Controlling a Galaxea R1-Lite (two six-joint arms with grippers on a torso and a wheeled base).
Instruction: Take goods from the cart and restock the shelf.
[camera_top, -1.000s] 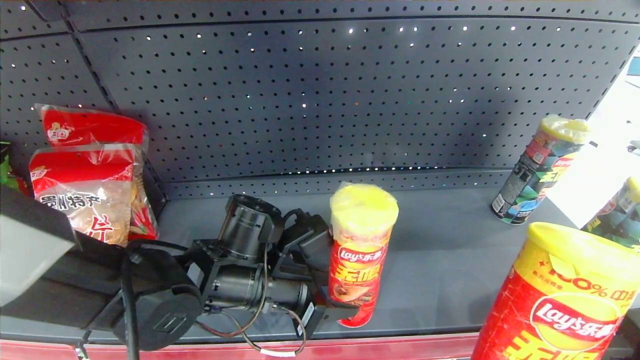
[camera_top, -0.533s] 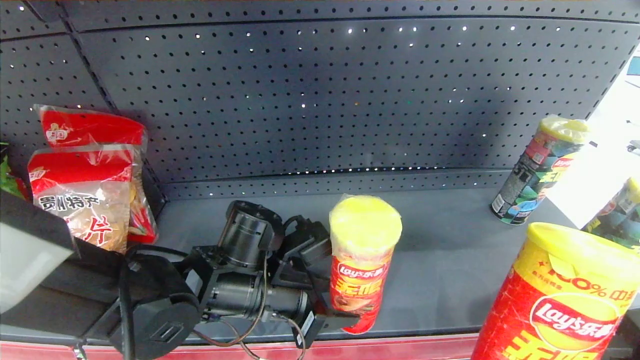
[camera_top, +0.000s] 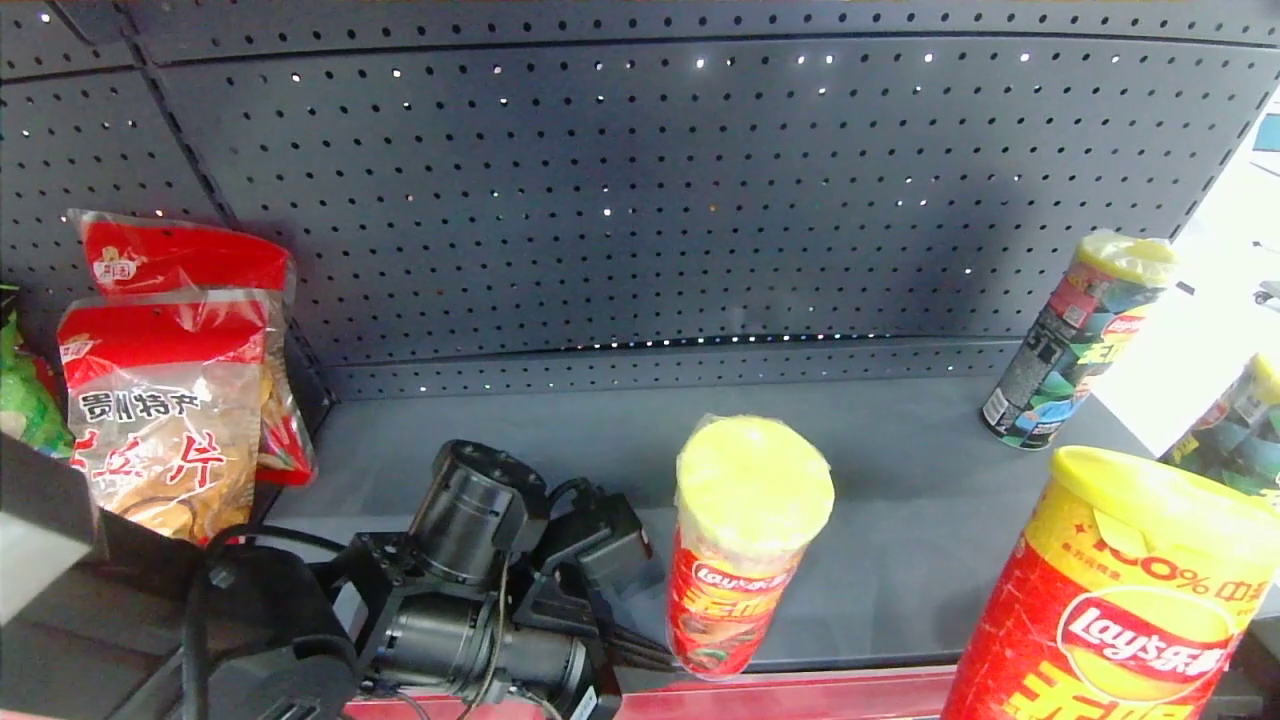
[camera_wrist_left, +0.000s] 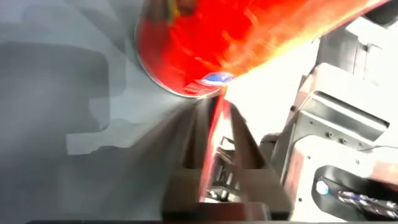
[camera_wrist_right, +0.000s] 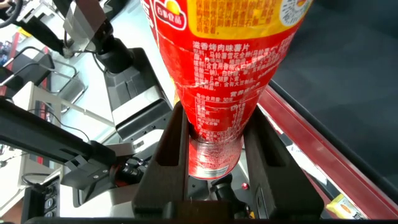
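Head view shows you the left gripper (camera_top: 652, 650) drawn back toward the shelf's (camera_top: 900, 520) front edge since a second ago. The red chip can (camera_top: 745, 560) has come forward too and stands right at that edge. That gripper does not grip it. The can wears a yellow lid under clear wrap. Your right gripper (camera_wrist_right: 217, 124) clamps a second chip can (camera_wrist_right: 230, 50) off the front right corner.

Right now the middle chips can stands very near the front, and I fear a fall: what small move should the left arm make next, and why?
Probably nudge the red can back toward the pegboard. Its base sits at the red front edge of the shelf, with the left gripper beside it and room behind.
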